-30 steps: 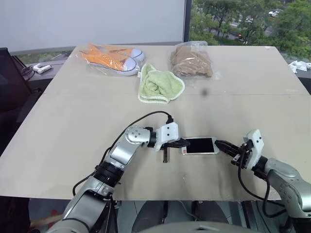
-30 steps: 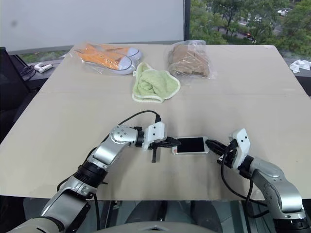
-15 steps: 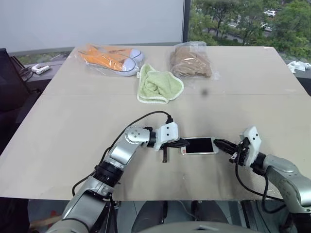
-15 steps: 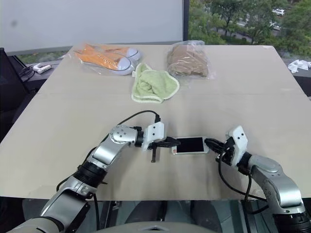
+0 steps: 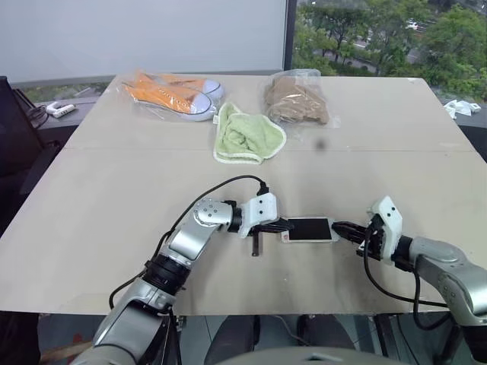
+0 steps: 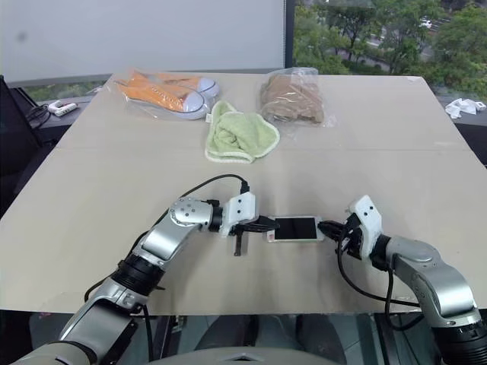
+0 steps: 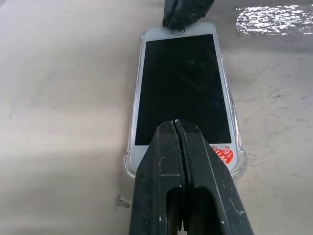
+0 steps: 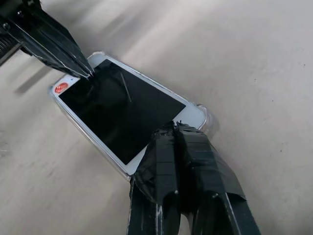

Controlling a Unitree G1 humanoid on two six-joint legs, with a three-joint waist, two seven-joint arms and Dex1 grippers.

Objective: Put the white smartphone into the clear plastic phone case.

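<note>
Both sets of fingers pressed together at opposite ends of the white smartphone, which lies screen-up inside the clear plastic phone case on the beige worktop [image 5: 114,205].

Head views: the flat white smartphone with a black screen [image 5: 308,229] lies between the left gripper [image 5: 283,226] and the right gripper [image 5: 338,228]; well beyond the fingers sit a pair of orange sneakers in a clear bag [image 5: 171,92], a crumpled green cloth [image 5: 247,137] and a bagged brown item [image 5: 295,100]. Left wrist view: the left fingers [image 7: 161,171], closed tight together with nothing between them, rest over the phone's end with the orange-red sticker [image 7: 226,155]; the thin transparent phone case [image 7: 128,164] rims the phone's edges and rounded corners. Right wrist view: the right fingers [image 8: 164,161], also together and empty, sit on the opposite end, touching the phone.
</note>
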